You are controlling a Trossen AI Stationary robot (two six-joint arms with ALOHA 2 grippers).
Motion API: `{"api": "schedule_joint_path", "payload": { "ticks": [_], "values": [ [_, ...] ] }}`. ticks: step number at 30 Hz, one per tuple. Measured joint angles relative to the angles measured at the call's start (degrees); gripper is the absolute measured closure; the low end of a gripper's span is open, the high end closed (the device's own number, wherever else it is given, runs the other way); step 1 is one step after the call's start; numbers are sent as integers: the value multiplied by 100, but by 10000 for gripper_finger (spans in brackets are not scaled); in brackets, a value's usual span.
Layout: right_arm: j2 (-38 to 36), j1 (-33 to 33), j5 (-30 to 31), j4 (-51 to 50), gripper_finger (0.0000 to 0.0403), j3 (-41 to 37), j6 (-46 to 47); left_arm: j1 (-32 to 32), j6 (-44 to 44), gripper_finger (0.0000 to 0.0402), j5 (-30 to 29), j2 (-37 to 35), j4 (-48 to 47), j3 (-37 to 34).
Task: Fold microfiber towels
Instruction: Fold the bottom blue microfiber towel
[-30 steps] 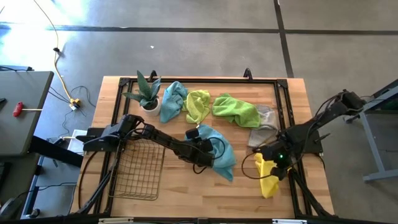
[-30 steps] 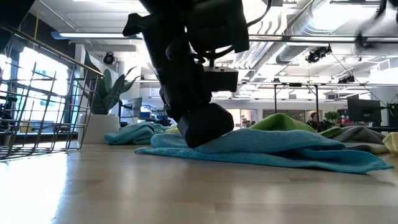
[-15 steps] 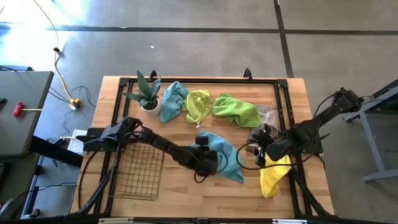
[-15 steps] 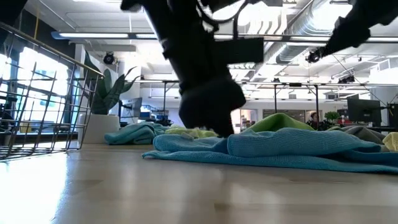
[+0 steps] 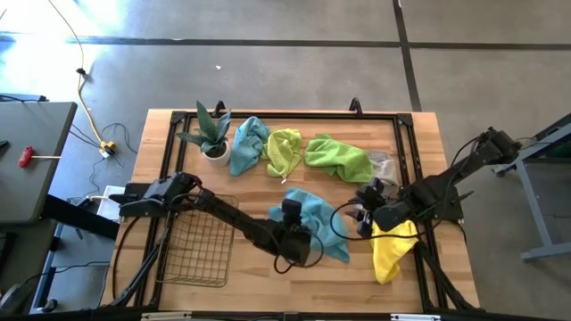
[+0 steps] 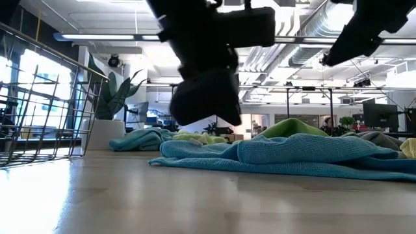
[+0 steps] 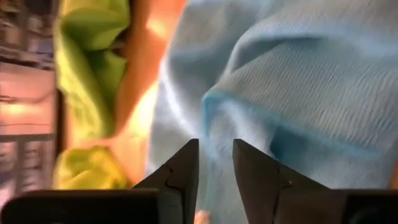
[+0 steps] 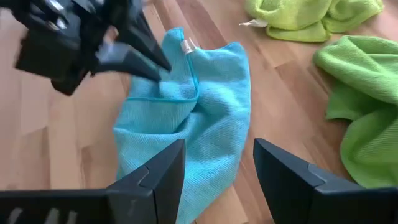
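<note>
1. My left gripper [image 5: 296,234] hangs over the near edge of the teal towel [image 5: 317,223], fingers narrowly apart, gripping nothing (lifted off the cloth in the low view).
2. My right gripper [image 5: 363,217] sits just right of that towel, fingers wide, empty.
3. The towel lies rumpled mid-table; bare wood shows on its near side.

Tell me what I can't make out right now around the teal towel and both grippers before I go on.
- Left gripper: high view, its own wrist covers the tips.
- Grey towel: high view, the right arm hides part.
- Yellow towel: low view, cut off at the picture's edge.
- Right gripper: low view, only a dark silhouette, fingertips unreadable.
</note>
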Motion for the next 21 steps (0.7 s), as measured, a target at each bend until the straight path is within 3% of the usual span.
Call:
{"api": "schedule_joint_path", "payload": {
  "ticks": [7, 14, 21],
  "values": [
    [728, -46, -263, 75, 176, -2, 20, -18, -695, 271, 83, 0, -1029, 0],
    [876, -120, -411, 404, 171, 109, 365, 19, -1731, 255, 231, -139, -2928, -109],
    [911, -101, -773, 945, 171, 116, 319, 21, -1603, 258, 745, -1080, -2249, -851]
  ]
}}
